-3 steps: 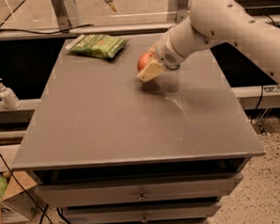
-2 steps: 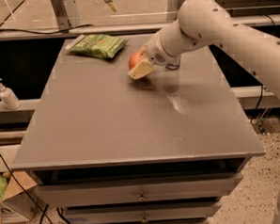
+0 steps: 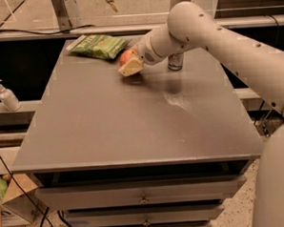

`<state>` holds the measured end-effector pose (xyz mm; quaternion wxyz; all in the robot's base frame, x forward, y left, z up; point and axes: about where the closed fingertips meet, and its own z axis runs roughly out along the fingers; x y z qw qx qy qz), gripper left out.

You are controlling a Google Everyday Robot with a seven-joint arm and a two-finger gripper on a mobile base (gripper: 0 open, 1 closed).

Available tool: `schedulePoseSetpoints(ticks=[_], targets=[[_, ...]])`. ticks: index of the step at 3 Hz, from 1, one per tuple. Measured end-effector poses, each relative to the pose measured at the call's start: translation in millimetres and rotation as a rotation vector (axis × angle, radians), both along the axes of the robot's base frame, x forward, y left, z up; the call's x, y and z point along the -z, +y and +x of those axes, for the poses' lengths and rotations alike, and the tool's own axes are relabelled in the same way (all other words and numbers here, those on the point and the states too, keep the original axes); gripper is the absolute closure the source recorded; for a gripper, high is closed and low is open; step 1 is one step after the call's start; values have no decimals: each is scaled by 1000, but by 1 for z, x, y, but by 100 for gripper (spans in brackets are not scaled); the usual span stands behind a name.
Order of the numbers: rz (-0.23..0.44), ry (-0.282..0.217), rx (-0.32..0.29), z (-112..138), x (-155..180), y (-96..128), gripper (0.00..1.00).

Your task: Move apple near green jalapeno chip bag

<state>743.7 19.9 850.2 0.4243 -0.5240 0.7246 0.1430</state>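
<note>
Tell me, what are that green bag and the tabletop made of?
The green bag looks like thin glossy plastic film: crinkled, catching light. The tabletop seems matte grey laminate or painted metal; cannot tell which. The gripper touches the apple beside the bag.

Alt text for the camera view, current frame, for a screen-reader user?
A robot's gripper touches an orange-red apple close beside a green chip bag at the far end of a grey table. The white arm reaches in from the right of the picture, and a drink can stands just behind it.
</note>
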Motion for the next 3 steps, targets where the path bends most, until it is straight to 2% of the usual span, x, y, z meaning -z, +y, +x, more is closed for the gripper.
schedulePoseSetpoints(ticks=[2,3], targets=[[23,-17,-21,16,-7,30,15],[23,-14,-24,15,-5,32,0]])
